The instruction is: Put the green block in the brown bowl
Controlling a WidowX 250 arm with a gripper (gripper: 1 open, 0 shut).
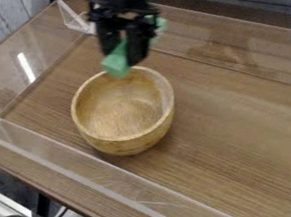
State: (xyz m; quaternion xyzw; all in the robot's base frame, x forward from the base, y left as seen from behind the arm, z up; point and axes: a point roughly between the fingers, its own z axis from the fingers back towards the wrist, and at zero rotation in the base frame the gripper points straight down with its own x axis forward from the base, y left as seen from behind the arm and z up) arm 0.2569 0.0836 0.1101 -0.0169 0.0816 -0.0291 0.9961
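The brown bowl (124,108) is a round light-wood bowl resting on the wooden tabletop, left of centre. My gripper (122,51) hangs above the bowl's far rim with its black fingers (103,37) pointing down. It is shut on the green block (118,60), which sticks out below the fingers, its lower end just over the bowl's back edge. The bowl's inside looks bare.
Clear acrylic walls (32,146) ring the table surface, with a clear triangular bracket (85,15) at the back left corner. Bare wood tabletop (242,108) stretches to the right of the bowl.
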